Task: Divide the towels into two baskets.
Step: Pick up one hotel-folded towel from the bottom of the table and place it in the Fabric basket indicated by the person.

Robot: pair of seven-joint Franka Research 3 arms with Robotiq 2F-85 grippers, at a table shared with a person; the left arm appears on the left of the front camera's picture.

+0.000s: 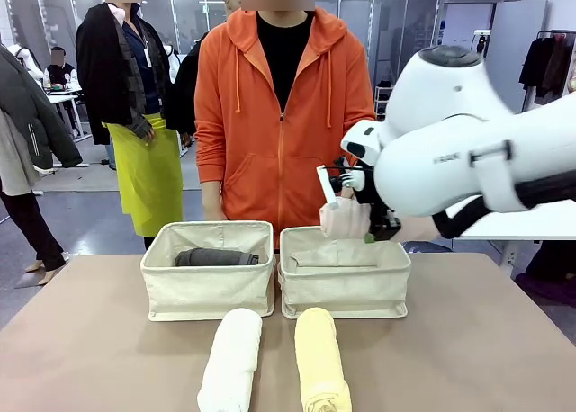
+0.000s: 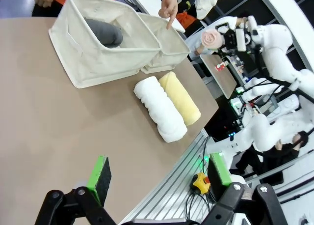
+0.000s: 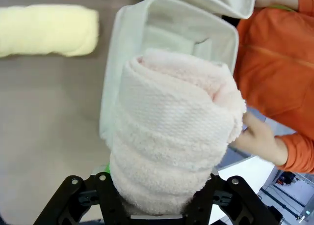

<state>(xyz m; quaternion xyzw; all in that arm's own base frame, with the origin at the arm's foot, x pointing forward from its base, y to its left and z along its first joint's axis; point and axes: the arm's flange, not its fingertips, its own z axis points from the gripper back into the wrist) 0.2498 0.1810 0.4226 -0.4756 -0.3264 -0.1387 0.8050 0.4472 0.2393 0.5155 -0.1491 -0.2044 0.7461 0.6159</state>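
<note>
Pink towel (image 3: 171,136) clamped in right gripper (image 3: 159,188), long axis pointing into the upper-centre basket (image 3: 112,87) just beyond; left gripper (image 2: 159,176) wide open.

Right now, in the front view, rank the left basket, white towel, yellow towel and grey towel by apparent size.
1. left basket
2. white towel and yellow towel: alike, no ranking
3. grey towel, partly hidden in it

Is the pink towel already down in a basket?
No, the pink towel is clamped in the right gripper, up above the basket.
</note>
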